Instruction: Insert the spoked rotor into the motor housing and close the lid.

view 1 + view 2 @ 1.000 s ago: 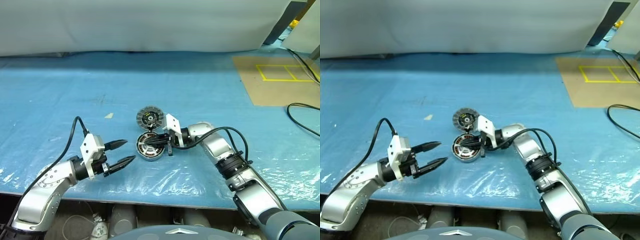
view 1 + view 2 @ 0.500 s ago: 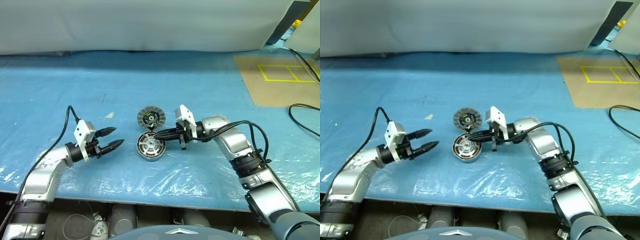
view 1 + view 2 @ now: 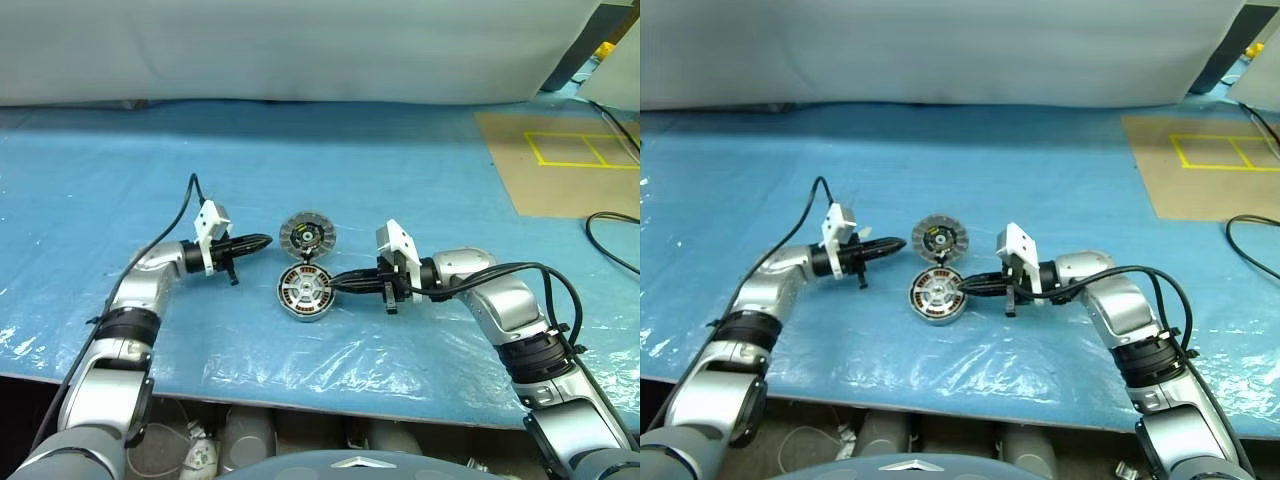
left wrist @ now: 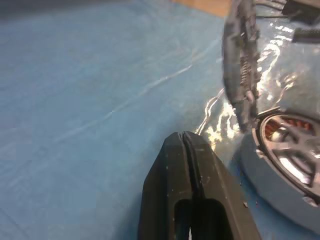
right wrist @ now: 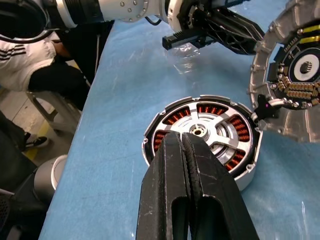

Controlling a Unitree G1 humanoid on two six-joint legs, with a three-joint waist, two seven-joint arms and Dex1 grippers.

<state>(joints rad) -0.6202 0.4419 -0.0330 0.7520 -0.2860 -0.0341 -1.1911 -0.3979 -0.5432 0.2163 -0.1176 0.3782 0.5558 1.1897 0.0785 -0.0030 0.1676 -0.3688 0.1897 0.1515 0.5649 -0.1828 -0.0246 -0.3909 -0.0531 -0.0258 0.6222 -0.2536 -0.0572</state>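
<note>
Pointing at lid (image 3: 306,234): left fingers (image 4: 186,165) clenched, empty | right fingers (image 5: 186,165) clenched, empty, above motor housing (image 5: 202,137)

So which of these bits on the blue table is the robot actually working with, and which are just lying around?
Part of the job:
- motor housing, flat on the blue sheet, with the spoked rotor already sitting in it
- lid, just behind the housing
- left gripper, shut, beside the lid
- right gripper, shut, at the housing

Just lying about:
- black cable
- cardboard sheet with yellow tape
</note>
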